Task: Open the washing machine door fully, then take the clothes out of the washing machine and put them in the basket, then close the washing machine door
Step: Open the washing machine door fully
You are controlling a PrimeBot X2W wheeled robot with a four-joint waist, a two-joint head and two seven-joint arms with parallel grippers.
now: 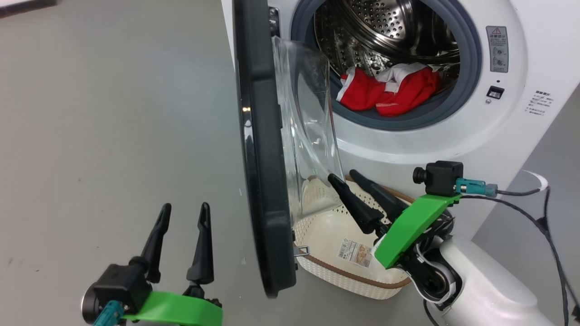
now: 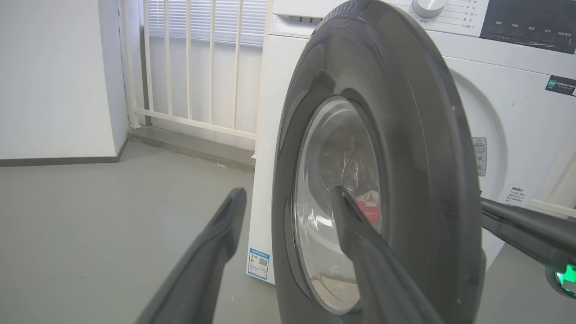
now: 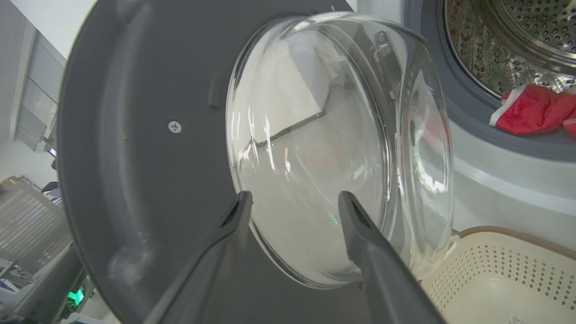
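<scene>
The washing machine (image 1: 512, 113) stands with its glossy black door (image 1: 260, 158) swung out edge-on, the glass bowl facing the drum. Red and white clothes (image 1: 389, 93) lie at the drum's front lip. Below the opening sits the cream basket (image 1: 326, 231), holding nothing but its sticker. My right gripper (image 1: 343, 175) hovers open over the basket, its tips close to the glass bowl; its wrist view looks at the door's inner face (image 3: 135, 157) past the gripper (image 3: 294, 198). My left gripper (image 1: 186, 207) is open on the door's outer side (image 2: 418, 157), apart from it.
Grey floor spreads left of the door. A dark cable (image 1: 543, 217) loops from my right wrist beside the machine's right side. Beyond the washer's left side are a white railing (image 2: 189, 67) and a wall. A blue label (image 2: 258, 263) marks the washer's lower corner.
</scene>
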